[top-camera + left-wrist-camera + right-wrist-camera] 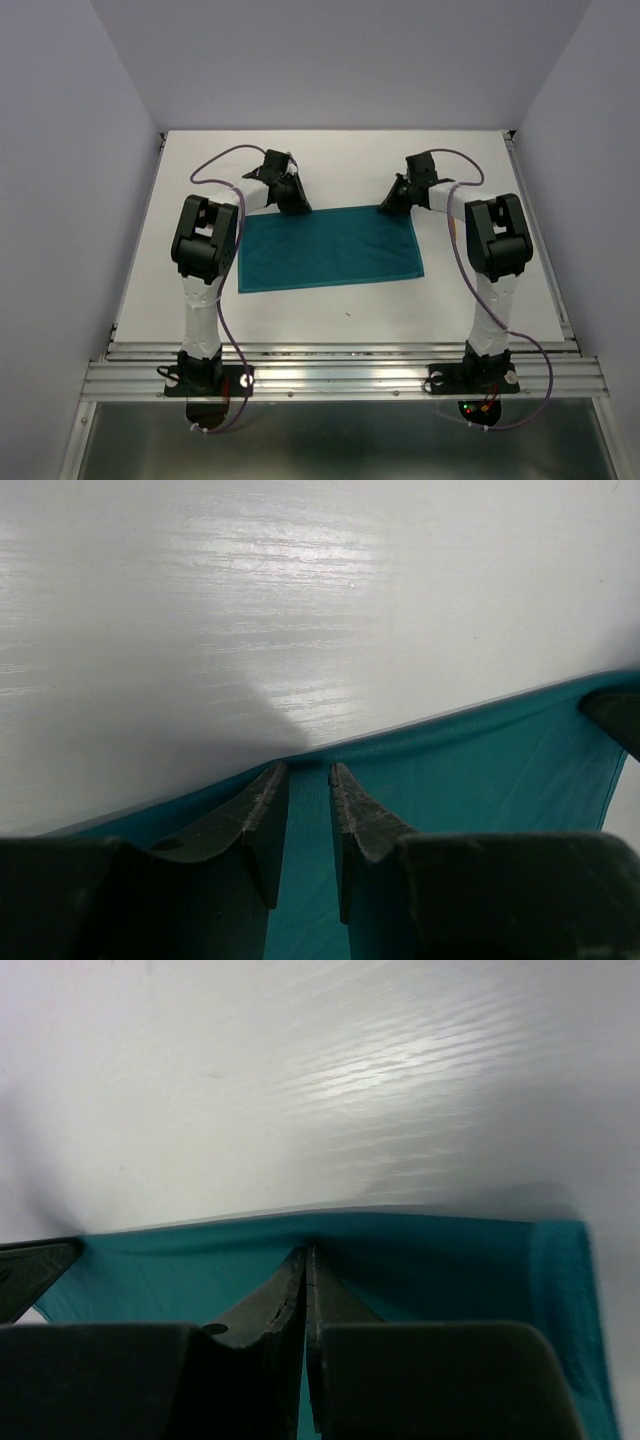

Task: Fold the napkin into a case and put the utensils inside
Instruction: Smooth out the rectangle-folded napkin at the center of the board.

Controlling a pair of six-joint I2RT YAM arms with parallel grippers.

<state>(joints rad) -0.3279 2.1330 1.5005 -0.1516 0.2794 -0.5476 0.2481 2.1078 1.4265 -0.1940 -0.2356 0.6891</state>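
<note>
Nearest me, a bare strip of white surface (340,310) runs between my arm bases and the napkin (330,248), with open room to either side of the cloth as well. The napkin lies flat as a wide teal rectangle, smooth, its near edge straight and its right side slanting a little. At its far edge, towards the left corner, my left hand (309,770) stands with its jaws parted, a strip of cloth showing in the gap. Towards the right corner, my right hand (305,1252) is pressed closed on the far edge, which peaks up slightly at the tips. Beyond both hands, bare surface reaches the back wall (340,70).
</note>
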